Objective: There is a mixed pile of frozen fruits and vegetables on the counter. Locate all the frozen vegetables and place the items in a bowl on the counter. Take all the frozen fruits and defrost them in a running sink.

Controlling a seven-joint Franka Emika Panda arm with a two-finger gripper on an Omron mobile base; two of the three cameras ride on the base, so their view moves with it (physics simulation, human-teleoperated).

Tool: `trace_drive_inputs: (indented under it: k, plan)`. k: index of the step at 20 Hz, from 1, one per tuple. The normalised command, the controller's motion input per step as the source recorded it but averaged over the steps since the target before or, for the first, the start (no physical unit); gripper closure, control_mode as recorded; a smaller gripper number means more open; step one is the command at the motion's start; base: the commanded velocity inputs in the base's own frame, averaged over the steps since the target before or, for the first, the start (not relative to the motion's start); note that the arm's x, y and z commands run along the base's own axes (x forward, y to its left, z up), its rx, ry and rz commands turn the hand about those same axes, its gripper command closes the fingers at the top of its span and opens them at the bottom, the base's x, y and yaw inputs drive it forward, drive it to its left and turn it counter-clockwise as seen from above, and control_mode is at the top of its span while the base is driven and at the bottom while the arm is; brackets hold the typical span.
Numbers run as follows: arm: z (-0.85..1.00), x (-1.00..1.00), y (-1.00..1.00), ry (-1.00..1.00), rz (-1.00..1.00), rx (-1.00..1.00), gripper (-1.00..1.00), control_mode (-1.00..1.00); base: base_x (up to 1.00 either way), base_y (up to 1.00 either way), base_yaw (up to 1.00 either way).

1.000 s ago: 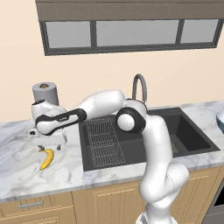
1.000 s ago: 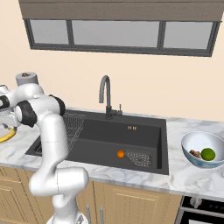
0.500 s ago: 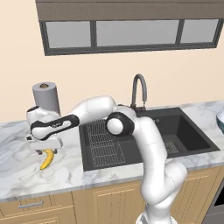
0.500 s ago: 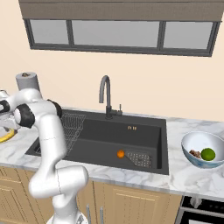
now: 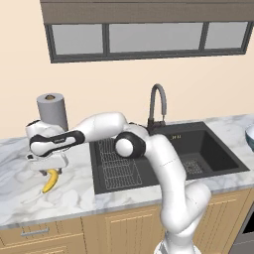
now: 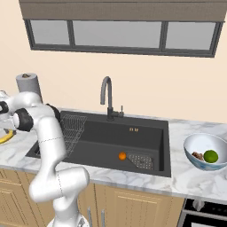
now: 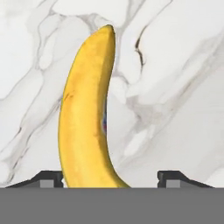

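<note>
Pale blue-grey bowl (image 6: pixel 205 152) at far right of marble desk (image 6: pixel 195 177), holding green ball (image 6: pixel 211 155) and brown lump (image 6: pixel 197 155) side by side. Matte black sink (image 6: pixel 104 142) in mid desk, small orange (image 6: pixel 122 156) on basin floor just beside drain grid (image 6: pixel 141 161); wire rack (image 5: pixel 115 161) on basin's left side, w/ dark gooseneck faucet (image 6: pixel 106 95) behind. No water seen from faucet.

Yellow banana (image 7: pixel 87 127) flat on desk left of sink, near grey paper-towel roll (image 5: pixel 52 110). Arm stretched out left, hand low over banana's upper end in left base view, banana (image 5: pixel 49 179) sticking out below hand toward front edge. In hand view, banana running up from between fingers (image 7: pixel 113 178), curved, dark tip at top, small sticker on its right side. Left fingertip (image 7: pixel 47 178) just beside or touching peel, can't tell which; right fingertip (image 7: pixel 171 178) clear of it, w/ marble showing between. Fingers spread, straddling banana's near end, not pinching it.
</note>
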Motion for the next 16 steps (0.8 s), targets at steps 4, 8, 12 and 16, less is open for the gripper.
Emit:
trace_drive_inputs:
  k: [4,8,12,16]
  plan:
    - [-0.02,-0.01,0.00,-0.03,0.00,0.01,1.00,-1.00,0.00,0.00,0.00]
    - [0.07,-0.09,-0.07,-0.09,-0.05,0.07,1.00,-1.00,0.00,0.00,0.00]
    - [0.45,-0.29,-0.40,-0.15,-0.10,0.02,1.00,-1.00,0.00,0.00,0.00]
    - [0.55,-0.36,-0.66,-0.12,-0.07,0.04,1.00,-1.00,0.00,0.00,0.00]
